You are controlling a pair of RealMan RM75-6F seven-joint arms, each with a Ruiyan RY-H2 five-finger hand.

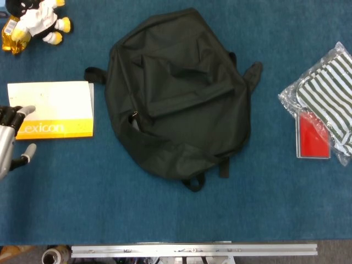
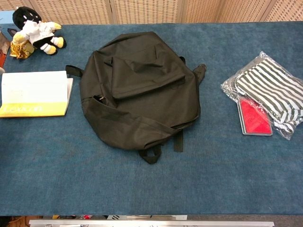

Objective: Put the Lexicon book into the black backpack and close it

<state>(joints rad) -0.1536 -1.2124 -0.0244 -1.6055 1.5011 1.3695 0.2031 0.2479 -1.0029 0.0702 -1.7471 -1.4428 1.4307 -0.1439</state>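
At the left edge of the frame the left hand, fingers spread and holding nothing, reaches for the Lexicon book lying left of the closed black backpack, which likely needs unzipping first.

The head view looks straight down on the table from above; the chest view sits lower, facing forward at a slant — both share the backpack, book and striped pouch.
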